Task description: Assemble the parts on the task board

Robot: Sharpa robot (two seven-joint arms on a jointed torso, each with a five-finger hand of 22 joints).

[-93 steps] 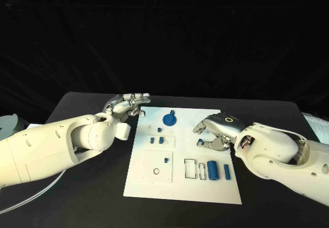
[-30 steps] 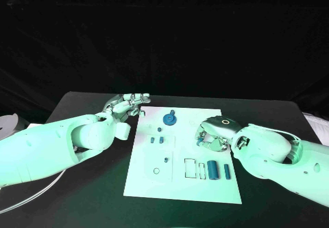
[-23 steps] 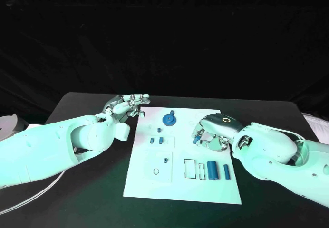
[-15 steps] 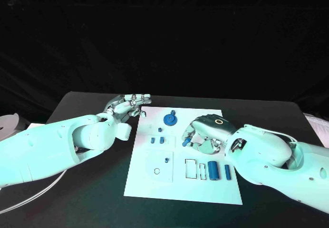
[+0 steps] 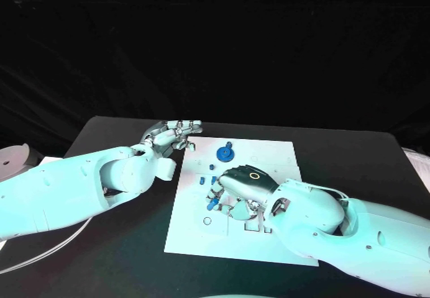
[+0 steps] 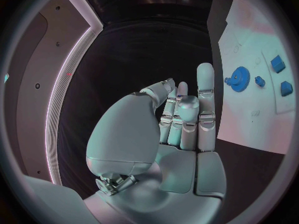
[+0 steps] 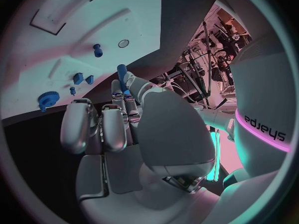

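The right robot hand (image 5: 235,189) pinches a blue peg (image 7: 122,71) over the task board (image 5: 278,155); the left robot hand (image 5: 172,133), fingers together, holds nothing; the blue gear (image 5: 225,153) looks seated; most slots seem unfilled.

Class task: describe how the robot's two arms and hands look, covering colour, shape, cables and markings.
Both arms are bulky, rounded white shells. The left hand and right hand are silver metal with segmented fingers. The right hand's back bears a small ring mark. A white cable loops under the left arm.
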